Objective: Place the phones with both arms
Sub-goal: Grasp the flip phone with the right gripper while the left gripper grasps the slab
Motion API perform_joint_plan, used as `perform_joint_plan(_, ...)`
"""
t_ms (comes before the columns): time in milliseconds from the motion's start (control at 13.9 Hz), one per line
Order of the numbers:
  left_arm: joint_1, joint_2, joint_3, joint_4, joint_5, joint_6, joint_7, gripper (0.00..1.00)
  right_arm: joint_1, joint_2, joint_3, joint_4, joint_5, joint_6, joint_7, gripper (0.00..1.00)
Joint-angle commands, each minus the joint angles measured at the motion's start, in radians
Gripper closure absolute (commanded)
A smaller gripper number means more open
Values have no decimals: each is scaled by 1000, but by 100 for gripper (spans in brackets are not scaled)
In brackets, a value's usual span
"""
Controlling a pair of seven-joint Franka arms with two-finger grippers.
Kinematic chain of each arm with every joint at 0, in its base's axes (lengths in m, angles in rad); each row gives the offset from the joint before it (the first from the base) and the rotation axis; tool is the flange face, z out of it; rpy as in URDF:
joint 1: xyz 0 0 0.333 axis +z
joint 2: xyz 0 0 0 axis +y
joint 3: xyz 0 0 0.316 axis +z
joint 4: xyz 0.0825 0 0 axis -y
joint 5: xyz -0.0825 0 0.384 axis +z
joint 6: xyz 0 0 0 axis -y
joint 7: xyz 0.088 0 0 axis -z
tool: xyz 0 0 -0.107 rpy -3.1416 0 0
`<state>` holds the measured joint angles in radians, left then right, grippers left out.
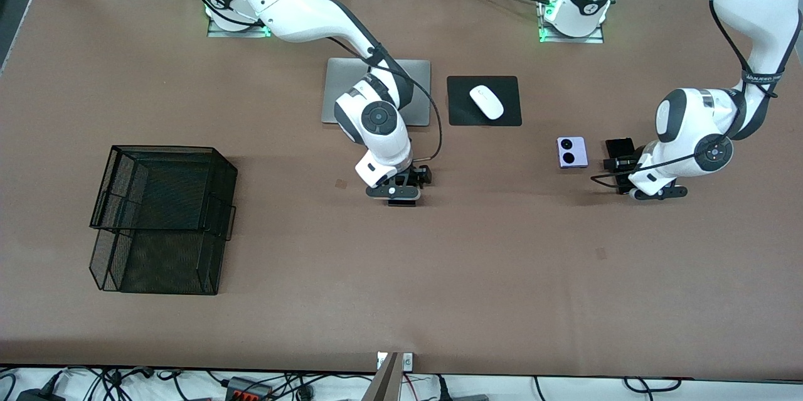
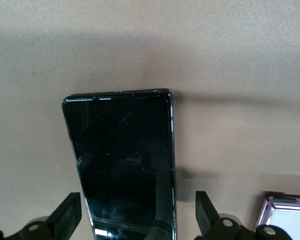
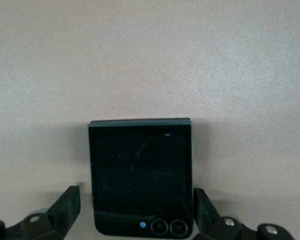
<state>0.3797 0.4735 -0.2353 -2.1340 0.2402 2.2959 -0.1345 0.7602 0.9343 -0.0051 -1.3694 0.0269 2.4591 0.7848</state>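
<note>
Progress: early, no phone lifted yet; all three lie on the worktop (image 1: 439, 275).

L gripper (image 2: 139, 212) low over the slim black slab phone (image 2: 122, 160), jaws apart, one each side, not clamped. R gripper (image 3: 136, 212) likewise straddles the black flip phone (image 3: 140, 175), jaws apart, phone flat mid-worktop.

Lilac flip phone (image 1: 572, 152) untouched, just beside the slab.

Black mesh tray (image 1: 160, 219) at the R arm's end looks the likely drop spot; nothing seen in it.

Hidden: in the front view both black phones sit mostly under the grippers. Contact w/ fingers can't be judged.
</note>
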Motion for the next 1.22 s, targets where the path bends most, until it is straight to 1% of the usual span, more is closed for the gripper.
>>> perform_joint_plan(0,33,8,-15,-3,31,16,21,0,10,27,-12,32,-65,4,19,0)
perform_joint_plan(72,33,13,-15,-3,31,16,21,0,10,27,-12,32,-71,4,19,3)
perform_joint_plan(144,33,13,-15,-3,31,16,21,0,10,27,-12,35,-73,3,14,11)
perform_joint_plan(216,33,14,-15,-3,31,16,21,6,10,27,-12,38,-84,1,11,18)
perform_joint_plan(432,39,30,-15,-3,30,16,21,40,7,27,-12,38,-114,-5,-1,50)
perform_joint_plan(504,39,28,-16,-1,30,13,21,54,7,23,-12,38,-114,-6,-1,63)
perform_joint_plan(576,39,24,-18,3,30,5,21,67,2,18,-12,38,-114,-8,-2,71)
perform_joint_plan(648,38,16,-19,6,30,4,23,74,-4,11,-10,39,-113,-15,-4,72)
perform_joint_plan(792,39,-15,-45,23,30,-28,39,74,-16,-37,-13,55,-114,-104,-10,73)
perform_joint_plan(864,38,-25,-70,61,28,-96,39,74,-33,-70,-13,73,-114,-180,-42,73)
perform_joint_plan(936,39,-26,-99,127,27,-190,39,74,-57,-98,-13,82,-111,-246,-97,73)
perform_joint_plan(1008,35,-23,-120,207,24,-293,41,74,-94,-141,-12,82,-107,-284,-149,73)
perform_joint_plan(1152,18,-15,-162,342,22,-454,35,73,-163,-241,-12,27,-107,-382,-238,73)
